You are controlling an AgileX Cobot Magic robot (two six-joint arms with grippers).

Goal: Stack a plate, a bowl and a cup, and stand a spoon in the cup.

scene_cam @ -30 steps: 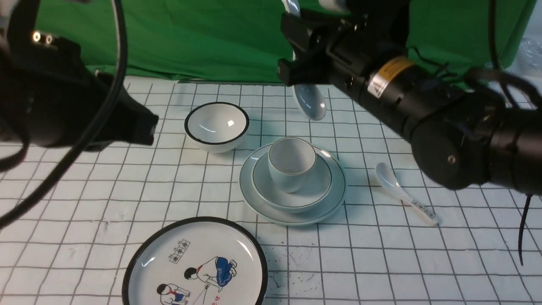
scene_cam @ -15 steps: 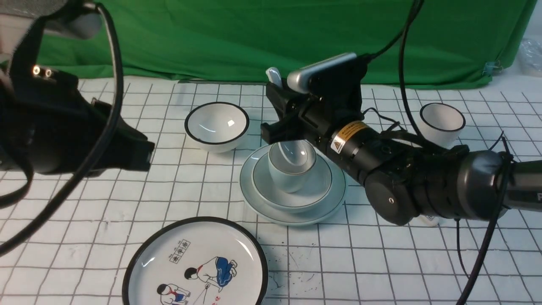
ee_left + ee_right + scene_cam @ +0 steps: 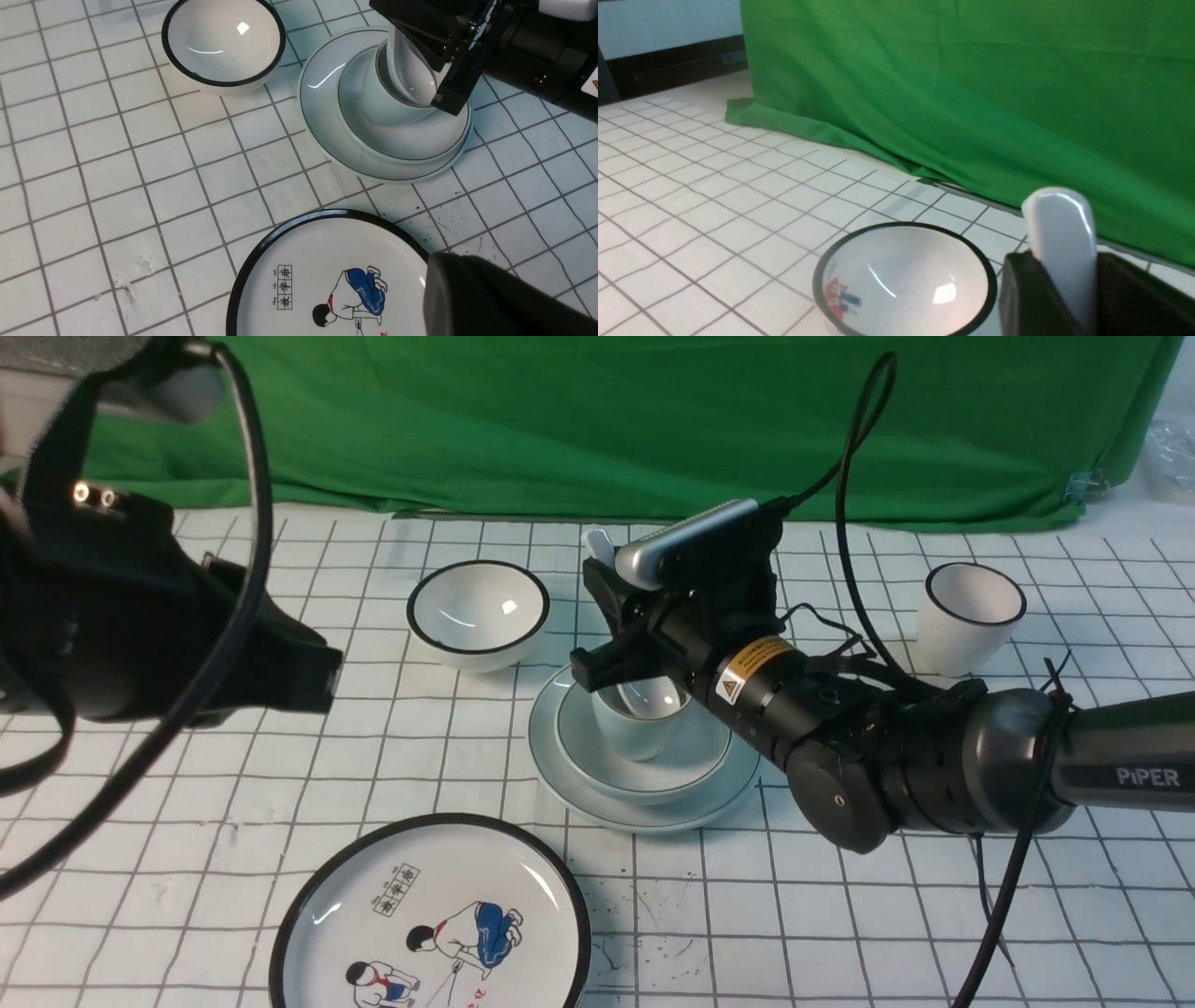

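The pale plate (image 3: 560,770) lies mid-table with the shallow bowl (image 3: 672,775) on it and the small cup (image 3: 627,733) in the bowl. My right gripper (image 3: 611,616) is shut on the plain spoon (image 3: 600,543). The spoon stands nearly upright, with its scoop (image 3: 655,695) down inside the cup. The left wrist view shows the plate (image 3: 322,107), bowl (image 3: 420,140), cup (image 3: 373,102) and the spoon (image 3: 411,74) in the cup. The right wrist view shows the spoon's handle (image 3: 1059,242) between my fingers (image 3: 1031,298). My left gripper (image 3: 317,663) hangs high at the left, holding nothing I can see.
A black-rimmed bowl (image 3: 478,611) stands left of and behind the stack. A black-rimmed cartoon plate (image 3: 429,924) lies at the near edge. A black-rimmed cup (image 3: 971,607) stands at the right. A green cloth (image 3: 560,420) hangs at the back. My right arm hides the table right of the stack.
My right gripper came down and toward the stack with the spoon. The scoop went from above and behind the cup down into it. The left arm barely moved.
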